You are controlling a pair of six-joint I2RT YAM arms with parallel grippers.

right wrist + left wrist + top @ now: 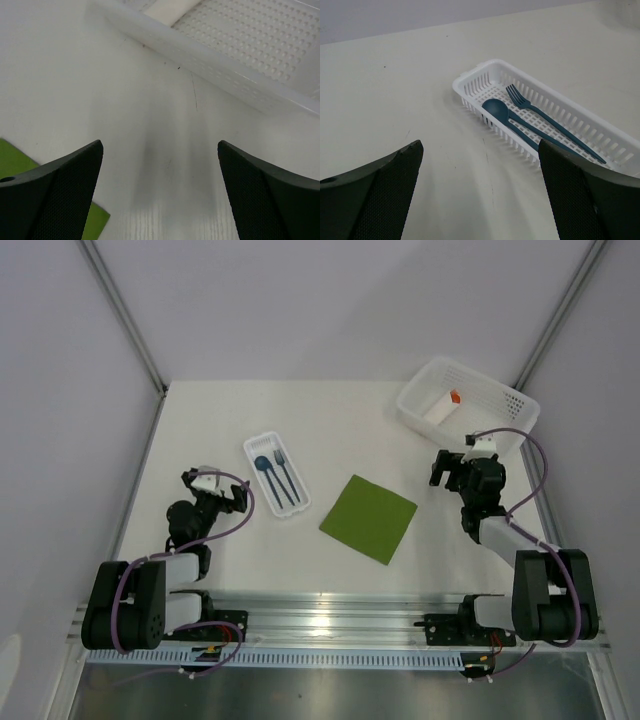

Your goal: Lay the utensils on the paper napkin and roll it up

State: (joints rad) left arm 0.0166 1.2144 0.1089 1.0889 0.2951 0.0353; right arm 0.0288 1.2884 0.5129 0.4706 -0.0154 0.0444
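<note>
A narrow white ribbed plastic tray (252,447) lies left of centre on the white table (200,420). In it, side by side, are a small dark blue plastic spoon (268,478) on the left and a matching blue plastic fork (288,478) on the right. An olive-green square paper napkin (368,518) lies flat to the tray's right, nearer the arms. A white perforated plastic basket (418,380) stands at the far right, a white piece with an orange tip (443,407) seemingly inside it.

Nothing readable is showing from where I am standing: no text, label, brand, number or sign.
</note>
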